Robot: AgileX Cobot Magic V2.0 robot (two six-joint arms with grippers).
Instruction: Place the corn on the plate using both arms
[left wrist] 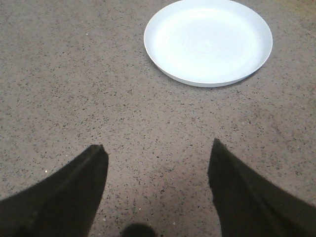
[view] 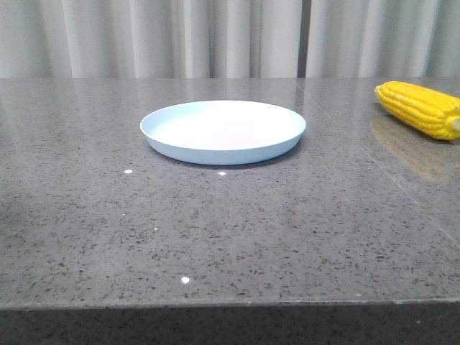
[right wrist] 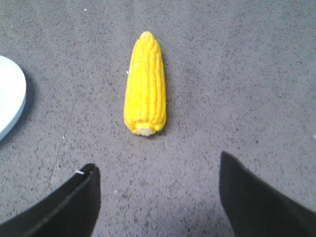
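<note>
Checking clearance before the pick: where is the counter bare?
The speckled grey stone counter is bare from its front edge to the round pale blue plate, and between plate and bright yellow corn cob. The plate holds nothing. Nowhere looks crowded.

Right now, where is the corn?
In the front view the corn lies on the table's far right, apart from the plate, ahead of the open right tool.

Left tool (left wrist: 157, 160) and right tool (right wrist: 157, 180) gape wide, holding nothing

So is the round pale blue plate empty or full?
Empty: the round pale blue plate is bare inside; the yellow corn cob lies on the table.
</note>
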